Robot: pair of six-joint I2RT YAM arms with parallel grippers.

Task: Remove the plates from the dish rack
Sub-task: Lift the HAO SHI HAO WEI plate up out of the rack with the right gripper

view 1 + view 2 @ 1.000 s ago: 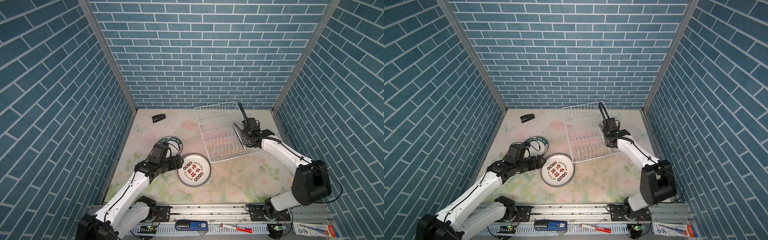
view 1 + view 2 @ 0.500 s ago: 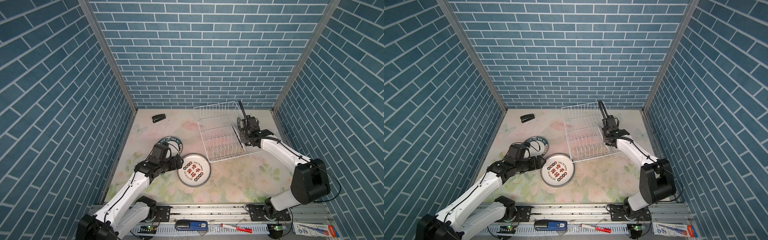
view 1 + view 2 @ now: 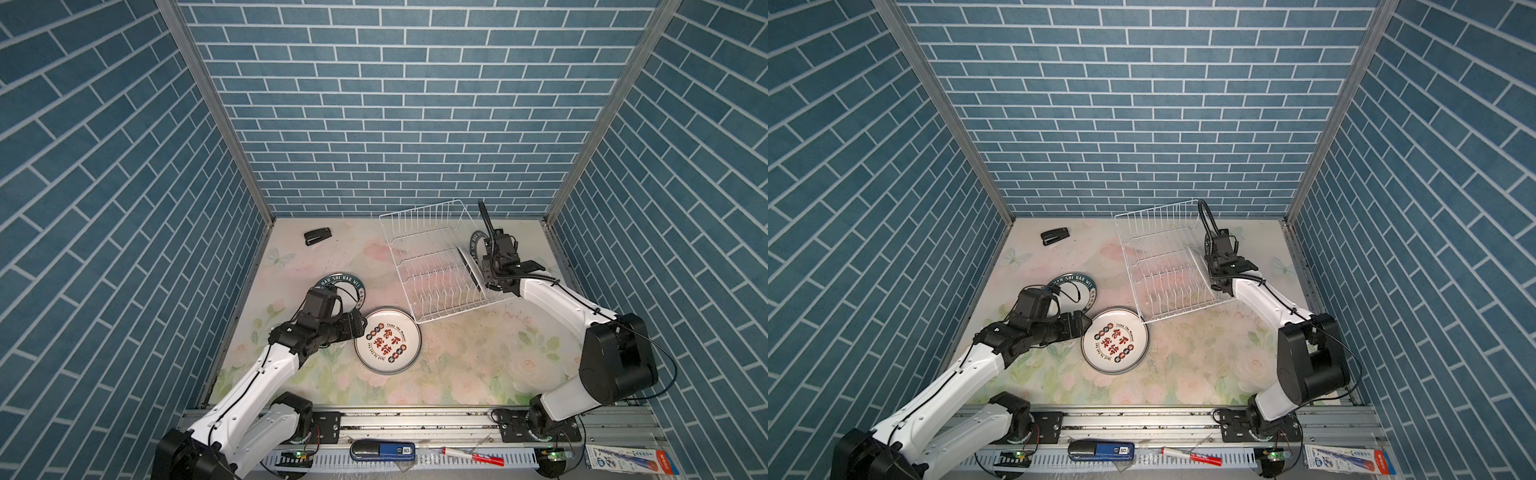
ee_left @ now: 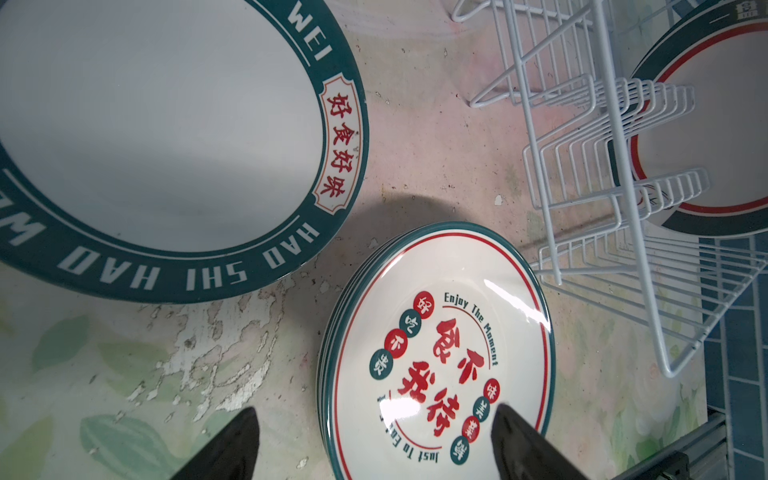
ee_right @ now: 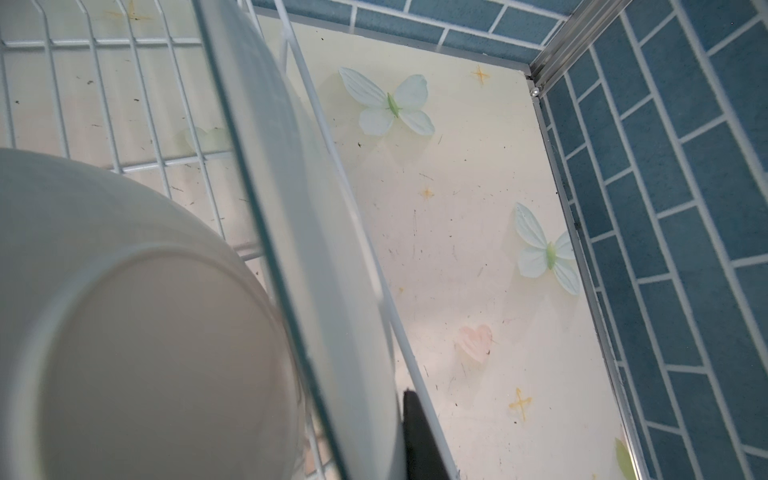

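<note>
Right fingers [image 5: 417, 436]: clamped on round green-edged white plate [image 5: 316, 249], upright between dividers at white wire dish rack's [image 3: 432, 270] end, rim exposed for lifting. Left fingers [image 4: 232, 449]: wide apart, empty, over unloaded plate stack [image 3: 387, 345] beside rack.

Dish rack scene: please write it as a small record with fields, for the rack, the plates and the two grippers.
dish rack: on table, back right
plates in rack: two visible, standing on edge
stack of plates: flat on table, near rack's corner
green-rimmed plate: flat, beside stack
left gripper: open, at stack's edge
right gripper: shut on one rack plate's rim
</note>
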